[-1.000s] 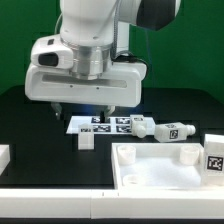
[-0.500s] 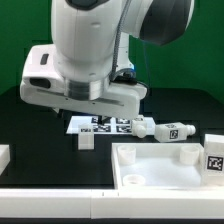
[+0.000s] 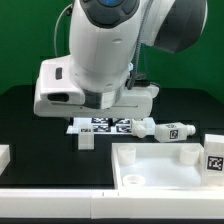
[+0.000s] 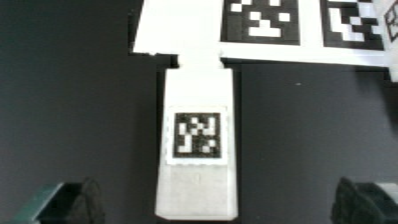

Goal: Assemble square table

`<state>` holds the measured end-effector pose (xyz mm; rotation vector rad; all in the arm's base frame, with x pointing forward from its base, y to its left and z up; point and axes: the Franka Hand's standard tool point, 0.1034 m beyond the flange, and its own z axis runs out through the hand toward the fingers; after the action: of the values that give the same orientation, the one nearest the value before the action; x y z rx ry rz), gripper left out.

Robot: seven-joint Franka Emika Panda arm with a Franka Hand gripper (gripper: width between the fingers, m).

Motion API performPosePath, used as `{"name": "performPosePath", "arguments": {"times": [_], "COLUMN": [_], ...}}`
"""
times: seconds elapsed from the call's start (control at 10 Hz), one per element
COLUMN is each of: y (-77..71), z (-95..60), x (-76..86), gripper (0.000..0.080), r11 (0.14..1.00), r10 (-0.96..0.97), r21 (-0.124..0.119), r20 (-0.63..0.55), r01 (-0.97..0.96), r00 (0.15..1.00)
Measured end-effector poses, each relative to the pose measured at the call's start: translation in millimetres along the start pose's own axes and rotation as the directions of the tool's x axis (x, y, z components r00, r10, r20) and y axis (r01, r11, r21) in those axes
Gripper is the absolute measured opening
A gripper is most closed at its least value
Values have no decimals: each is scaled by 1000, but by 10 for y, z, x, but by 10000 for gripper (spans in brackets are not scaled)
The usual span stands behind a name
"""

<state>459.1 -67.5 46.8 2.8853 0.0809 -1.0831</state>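
A white table leg (image 4: pixel 196 140) with a black-and-white tag lies on the dark table, one end touching the marker board (image 4: pixel 267 25). My gripper (image 4: pixel 221 205) hangs above it, open, with a dark fingertip (image 4: pixel 71 200) far out on each side of the leg's near end and nothing held. In the exterior view the same leg (image 3: pixel 87 139) lies below the gripper hand (image 3: pixel 95 95). The white square tabletop (image 3: pixel 170 165) with its raised rim lies at the front on the exterior view's right. Two more legs (image 3: pixel 143 126) (image 3: pixel 172 131) lie behind it, and another (image 3: pixel 214 152) stands on its far right.
The marker board (image 3: pixel 100 125) lies flat behind the leg. A small white block (image 3: pixel 4 157) sits at the exterior view's left edge. A white ledge (image 3: pixel 60 205) runs along the front. The big robot body (image 3: pixel 120 40) hides much of the back.
The arm has swung round and the gripper hand has shifted toward the exterior view's right and slightly down. The jaws stay open, and no part has moved.
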Motion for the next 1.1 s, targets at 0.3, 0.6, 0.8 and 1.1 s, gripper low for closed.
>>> {"name": "performPosePath", "arguments": {"times": [0.3, 0.6, 0.8, 1.1], "y": [39, 64, 73, -55], "z": [112, 253, 252, 227], "x": [-47, -61, -79, -20], "gripper": [649, 649, 649, 649], "r11": [998, 990, 990, 999], "r10": [54, 125, 129, -8], "r21": [12, 32, 36, 54], "r20": [53, 216, 216, 204], "r01": [-55, -135, -140, -3], "r00": [997, 968, 968, 979]}}
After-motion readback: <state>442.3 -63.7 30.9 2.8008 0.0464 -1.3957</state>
